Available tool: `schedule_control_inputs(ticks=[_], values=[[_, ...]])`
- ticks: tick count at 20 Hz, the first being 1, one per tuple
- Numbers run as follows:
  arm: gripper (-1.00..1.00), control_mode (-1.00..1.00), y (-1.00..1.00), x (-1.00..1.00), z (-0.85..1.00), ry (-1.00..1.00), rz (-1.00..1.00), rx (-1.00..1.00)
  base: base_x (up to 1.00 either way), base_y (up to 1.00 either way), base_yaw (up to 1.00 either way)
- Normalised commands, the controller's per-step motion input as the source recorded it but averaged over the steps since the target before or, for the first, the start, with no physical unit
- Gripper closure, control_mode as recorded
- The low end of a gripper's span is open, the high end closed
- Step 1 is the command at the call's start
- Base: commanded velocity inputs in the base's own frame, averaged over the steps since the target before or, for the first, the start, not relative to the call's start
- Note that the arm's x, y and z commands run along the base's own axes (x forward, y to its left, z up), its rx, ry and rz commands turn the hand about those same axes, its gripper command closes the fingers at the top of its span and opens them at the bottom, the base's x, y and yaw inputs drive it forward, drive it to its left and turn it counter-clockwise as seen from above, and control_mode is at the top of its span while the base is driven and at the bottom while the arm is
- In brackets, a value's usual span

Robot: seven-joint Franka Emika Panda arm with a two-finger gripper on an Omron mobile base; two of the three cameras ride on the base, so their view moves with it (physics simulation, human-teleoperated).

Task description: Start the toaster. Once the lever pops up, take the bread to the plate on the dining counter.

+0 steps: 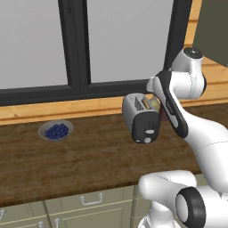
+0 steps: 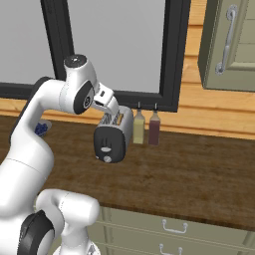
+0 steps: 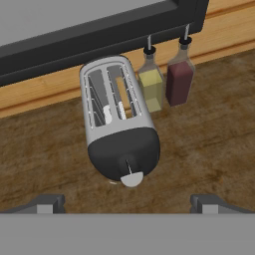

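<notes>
gripper (image 3: 127, 201) nearest, its two dark tips low in the hand view, jaws wide apart and holding nothing, hovering above and in front of the toaster (image 3: 119, 117) — looks to be waiting for the lever to pop up, not touching the toaster. toaster sits upright on the wood worktop (image 1: 89, 156), dark end panel turned toward the arm, which puts the controls on the reachable side. lever (image 3: 131, 178) is the pale tab at the low edge of that panel in the hand view, apart from the tips; round dial (image 1: 147, 140) shows low on the panel in the left base view. bread (image 3: 121, 94) is the tan slice down in the right slot, top edge just visible, so toasting probably started; the left slot has only wires and a pale glint. just behind the toaster, beside it, stand two bottles against the sill: yellow bottle (image 3: 151, 82) and dark red bottle (image 3: 179, 77), close enough to be knocked if the hand swings wide. well off to the left on the worktop, a bowl of blueberries (image 1: 56, 131). farthest back, the window frame (image 1: 80, 44). next move i'd judge: stay still until the lever pops up, then take the bread.
</notes>
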Motion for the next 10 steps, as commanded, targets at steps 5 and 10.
schedule_control_inputs(ticks=[5, 10], values=[[-1.0, -1.0, 0.0, 0.0, 0.0, 0.0, 0.0, 0.0, 0.0, 0.0, 0.0], [-1.0, -1.0, 0.0, 0.0, 0.0, 0.0, 0.0, 0.0, 0.0, 0.0, 0.0]])
